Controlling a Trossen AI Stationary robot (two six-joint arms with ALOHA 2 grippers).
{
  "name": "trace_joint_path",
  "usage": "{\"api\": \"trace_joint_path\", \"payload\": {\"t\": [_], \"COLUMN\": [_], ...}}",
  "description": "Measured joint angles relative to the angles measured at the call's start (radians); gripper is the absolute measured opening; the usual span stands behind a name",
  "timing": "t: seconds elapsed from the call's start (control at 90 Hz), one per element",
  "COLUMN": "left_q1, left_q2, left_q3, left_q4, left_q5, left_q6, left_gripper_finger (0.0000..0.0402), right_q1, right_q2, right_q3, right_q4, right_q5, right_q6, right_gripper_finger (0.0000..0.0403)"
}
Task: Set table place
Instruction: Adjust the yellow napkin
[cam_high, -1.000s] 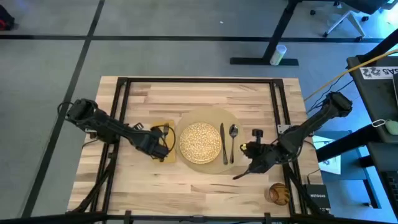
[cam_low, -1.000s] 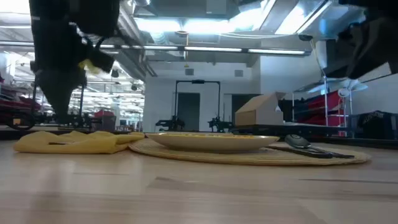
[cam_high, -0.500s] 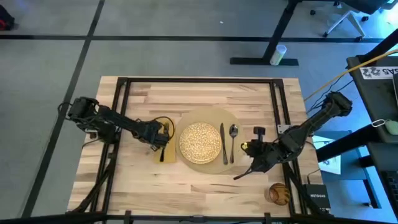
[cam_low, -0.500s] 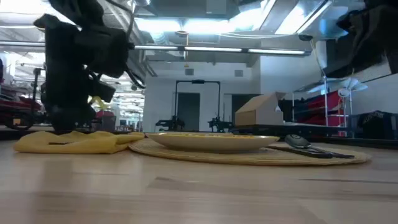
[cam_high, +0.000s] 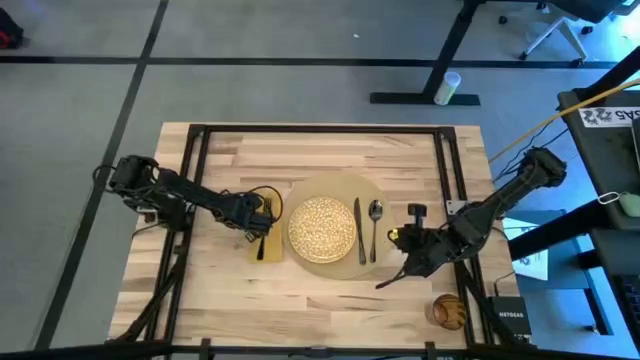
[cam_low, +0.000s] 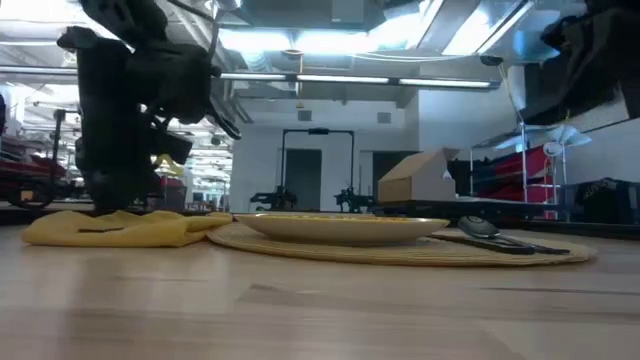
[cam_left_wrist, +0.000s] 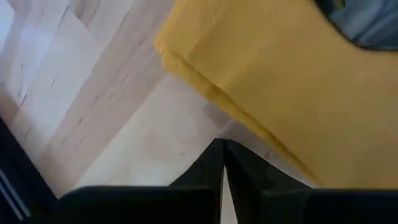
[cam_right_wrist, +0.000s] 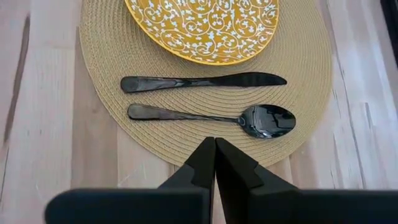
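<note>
Since half a second ago we see almost no change: the left gripper (cam_high: 250, 215) has stayed over the napkin (cam_high: 262, 243), only its wrist turning slightly in the low view, and the right gripper (cam_high: 403, 241) has not moved. From above, the table (cam_high: 230, 290) shows its joined light-wood planks and thin black frame, with the mat (cam_high: 337, 192) near its middle and the napkin just left of it. The mat is round and tan, so it has no long axis; the knife (cam_high: 359, 230) and spoon (cam_high: 374, 225) on its right part lie parallel, running from the near side of the table to the far side. The right wrist view alone shows the mat's (cam_right_wrist: 298, 74) woven rings, the plate's (cam_right_wrist: 205, 28) white scroll pattern on yellow, and the dark, glossy knife (cam_right_wrist: 205, 81) and spoon (cam_right_wrist: 211, 116) with the spoon's bowl beside the knife's blade tip. The right fingers (cam_right_wrist: 193, 171) there are pressed together, holding nothing. The left wrist view shows the napkin's (cam_left_wrist: 280, 81) fine cloth weave and folded edge, and the left fingers (cam_left_wrist: 208, 168) also closed, empty. The low view shows the napkin (cam_low: 120, 228) lying rumpled and the plate (cam_low: 345, 228) as a shallow dish.
</note>
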Motion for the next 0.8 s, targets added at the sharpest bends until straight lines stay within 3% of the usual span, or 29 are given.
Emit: {"api": "trace_joint_path", "payload": {"t": [0.8], "left_q1": [0.020], "left_q2": [0.001], "left_q3": [0.000], "left_q4": [0.055], "left_q5": [-0.026], "left_q6": [0.058], "left_gripper_finger": [0.0000], "right_q1": [0.000], "right_q2": [0.000], "right_q3": [0.000], "right_q4": [0.001], "right_q5": [-0.006], "right_q6": [0.000], "right_gripper_finger": [0.0000]}}
